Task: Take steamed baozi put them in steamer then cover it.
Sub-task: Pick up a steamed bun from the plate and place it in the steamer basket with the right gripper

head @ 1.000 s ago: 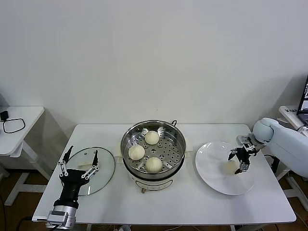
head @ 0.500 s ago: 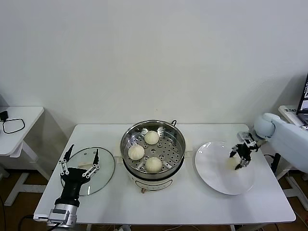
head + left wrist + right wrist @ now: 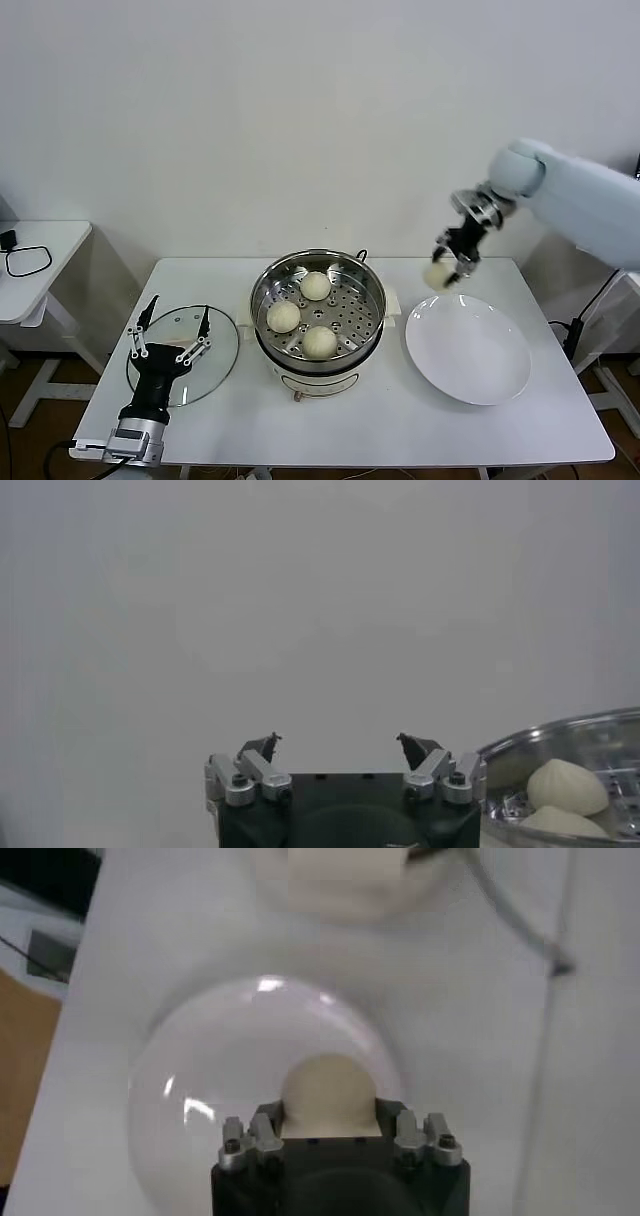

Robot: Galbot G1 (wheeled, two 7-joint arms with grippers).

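Now R arm raised above plate (image 3: pixel 468 350), right gripper (image 3: pixel 445 268) fingers clamping baozi (image 3: pixel 437 276), left gripper (image 3: pixel 170 330) fingers spread.

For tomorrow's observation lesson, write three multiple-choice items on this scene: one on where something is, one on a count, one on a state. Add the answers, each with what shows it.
1. Where is the glass lid?
A. on the steamer
B. flat on the table, on the robot's left of the steamer
C. on the plate

2. How many baozi lie in the steamer?
A. two
B. three
C. four

3. What state is the right gripper in?
A. open and empty
B. shut on a baozi, in the air
C. resting on the plate

Answers:
1 B, the lid lies beside the left gripper.
2 B, three buns sit on the perforated floor.
3 B, the baozi sits in the right gripper, above the bare plate.
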